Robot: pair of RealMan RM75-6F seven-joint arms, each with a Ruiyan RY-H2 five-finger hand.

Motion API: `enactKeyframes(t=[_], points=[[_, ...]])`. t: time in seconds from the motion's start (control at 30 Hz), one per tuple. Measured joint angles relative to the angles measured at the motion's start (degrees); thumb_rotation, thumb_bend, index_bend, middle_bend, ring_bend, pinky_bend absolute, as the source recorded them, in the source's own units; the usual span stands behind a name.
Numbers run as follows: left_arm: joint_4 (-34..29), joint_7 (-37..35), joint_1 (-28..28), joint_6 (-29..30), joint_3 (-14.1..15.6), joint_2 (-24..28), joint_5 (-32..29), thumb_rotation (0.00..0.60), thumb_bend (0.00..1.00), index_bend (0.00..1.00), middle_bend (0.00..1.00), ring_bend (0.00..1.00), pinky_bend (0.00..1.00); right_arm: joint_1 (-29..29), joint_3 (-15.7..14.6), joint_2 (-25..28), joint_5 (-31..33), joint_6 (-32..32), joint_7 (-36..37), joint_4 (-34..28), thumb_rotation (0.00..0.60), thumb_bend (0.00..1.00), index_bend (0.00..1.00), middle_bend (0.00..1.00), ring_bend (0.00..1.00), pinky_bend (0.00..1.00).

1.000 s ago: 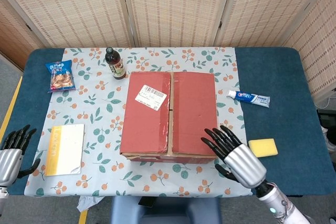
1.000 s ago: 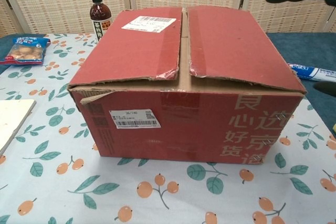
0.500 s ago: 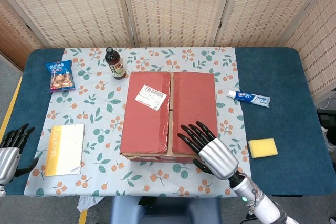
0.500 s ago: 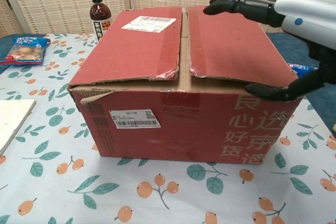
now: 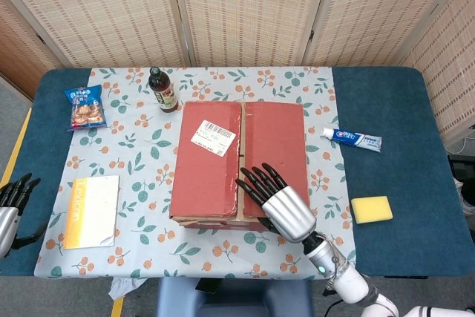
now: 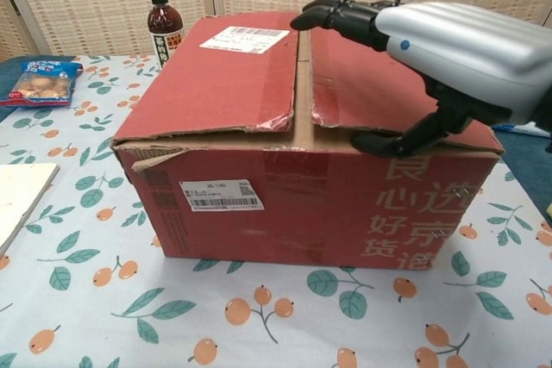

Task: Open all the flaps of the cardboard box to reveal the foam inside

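Red cardboard box [image 5: 239, 161] is sitting mid-table on the floral cloth [image 5: 141, 146], top flaps lying closed, their near edges torn. Right hand [image 5: 278, 200] is hovering over the right flap, fingers spread, holding nothing. Left hand [image 5: 10, 206] is idling at the table's edge, fingers apart.

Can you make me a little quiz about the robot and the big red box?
1. True or false: the cardboard box has its top flaps lying flat.
2. Which hand is over the box: A left hand, B right hand?
3. Fill in: standing behind the box is a dark ____.

Key: 1 true. 2 B. 3 bottle.
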Motion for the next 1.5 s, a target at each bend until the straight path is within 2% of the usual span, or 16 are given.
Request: enactKeyframes(t=[0.33,0.5,0.87,1.03,1.17,1.33,1.5], points=[[0.1,-0.7,-0.1,-0.7,0.1,0.2,-0.5,0.600,0.38,0.00,0.00,0.00,0.00,4.0,3.1,-3.9,4.4,-1.3,-0.2,2.4,0.600,0.38,0.00,0.00,0.00,0.00],[0.0,-0.9,0.0,-0.4,0.1,0.3,-0.4,0.600,0.38,0.00,0.00,0.00,0.00,4.7,3.9,-4.8,5.0,-0.1,2.6,3.4,0.600,0.38,0.00,0.00,0.00,0.00],[-0.3,-1.5,-0.3,-1.2,0.6,0.6,0.0,0.600,0.38,0.00,0.00,0.00,0.00,1.6,2.0,0.6,-0.7,8.6,9.6,1.3,0.600,0.38,0.00,0.00,0.00,0.00],[-0.4,-0.8,-0.3,-1.2,0.6,0.5,0.0,0.600,0.38,0.00,0.00,0.00,0.00,-2.8,-0.9,3.8,-5.7,16.4,12.8,1.0,0.600,0.38,0.00,0.00,0.00,0.00],[-0.5,-0.3,-0.4,-1.4,0.6,0.4,-0.2,0.600,0.38,0.00,0.00,0.00,0.00,-7.8,-4.0,5.6,-10.3,25.2,15.5,3.4,0.600,0.38,0.00,0.00,0.00,0.00],[-0.7,0.6,-0.5,-1.6,0.5,0.1,-0.6,0.600,0.38,0.00,0.00,0.00,0.00,-15.2,-7.3,6.6,-14.3,37.9,21.2,10.7,0.600,0.38,0.00,0.00,0.00,0.00],[-0.9,1.6,-0.4,-1.4,0.5,-0.1,-0.7,0.600,0.38,0.00,0.00,0.00,0.00,-22.9,-10.0,7.8,-13.2,45.1,26.9,17.8,0.600,0.38,0.00,0.00,0.00,0.00]])
